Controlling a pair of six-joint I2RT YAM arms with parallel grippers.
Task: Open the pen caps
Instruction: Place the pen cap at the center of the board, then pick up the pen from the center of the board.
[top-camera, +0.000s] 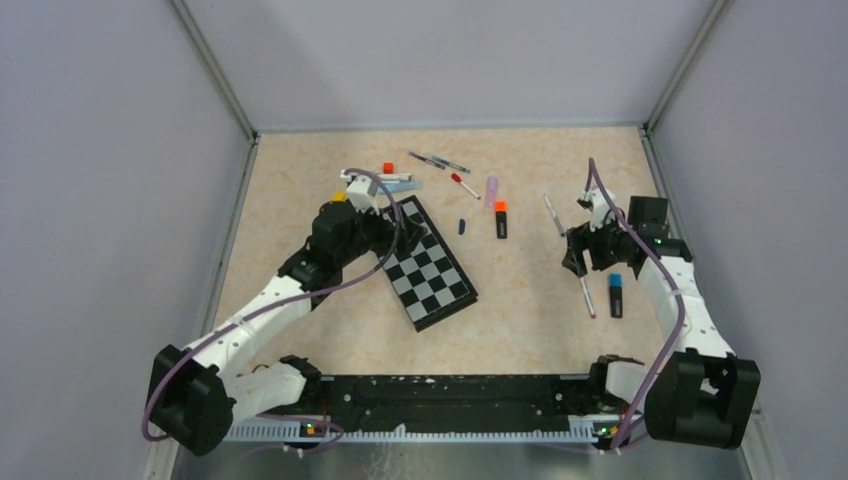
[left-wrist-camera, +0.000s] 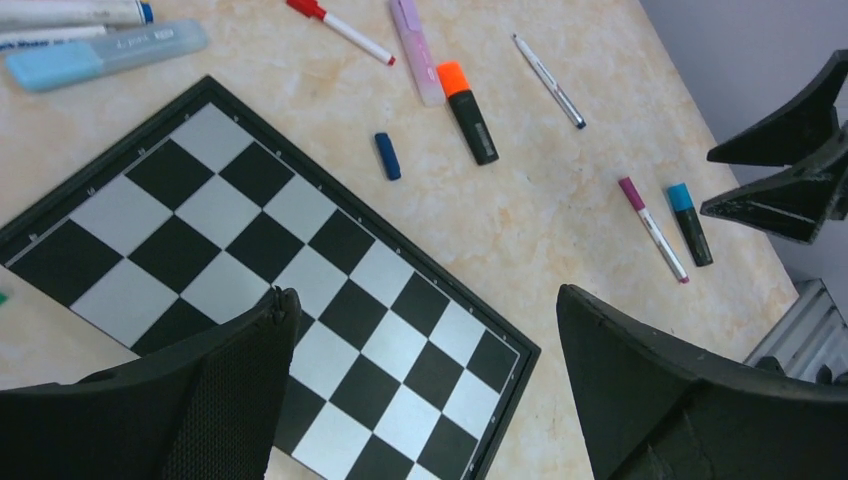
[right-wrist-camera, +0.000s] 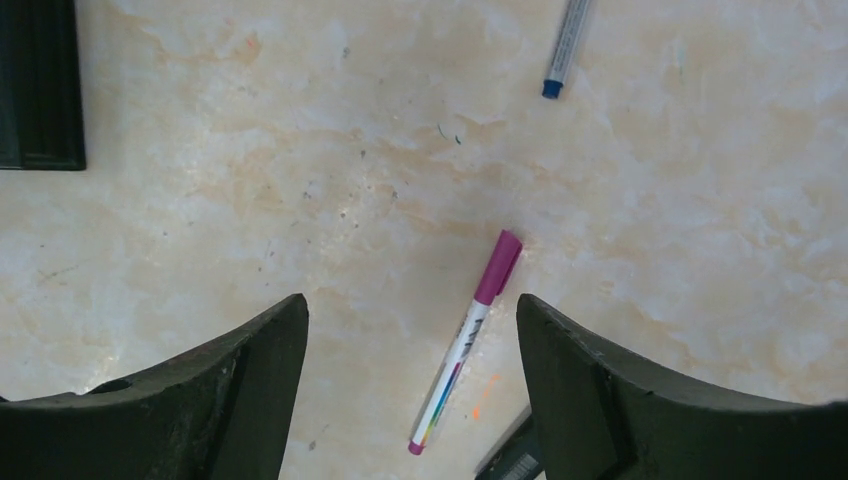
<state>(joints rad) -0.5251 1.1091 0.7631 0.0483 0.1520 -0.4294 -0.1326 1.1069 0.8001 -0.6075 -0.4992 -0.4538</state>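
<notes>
Pens lie scattered on the marbled table. A white pen with a magenta cap (right-wrist-camera: 497, 266) lies on the table below my open right gripper (right-wrist-camera: 411, 302), nearer its right finger; the same pen (top-camera: 587, 297) sits beside a teal-capped black marker (top-camera: 615, 294). My open left gripper (left-wrist-camera: 425, 295) hovers empty over the chessboard (left-wrist-camera: 250, 260). Beyond it lie a loose blue cap (left-wrist-camera: 387, 156), an orange-capped black highlighter (left-wrist-camera: 466, 98), a lilac highlighter (left-wrist-camera: 417, 50), a red-capped pen (left-wrist-camera: 340, 28) and a thin pen (left-wrist-camera: 548, 81). From above, the left gripper (top-camera: 392, 222) and right gripper (top-camera: 578, 255) are well apart.
The chessboard (top-camera: 430, 270) lies tilted at centre-left. Light-blue markers (top-camera: 385, 180), an orange-red cube (top-camera: 388, 167) and a yellow block (top-camera: 339, 197) sit behind the left arm. Two thin pens (top-camera: 438, 161) lie at the back. Grey walls close in the table.
</notes>
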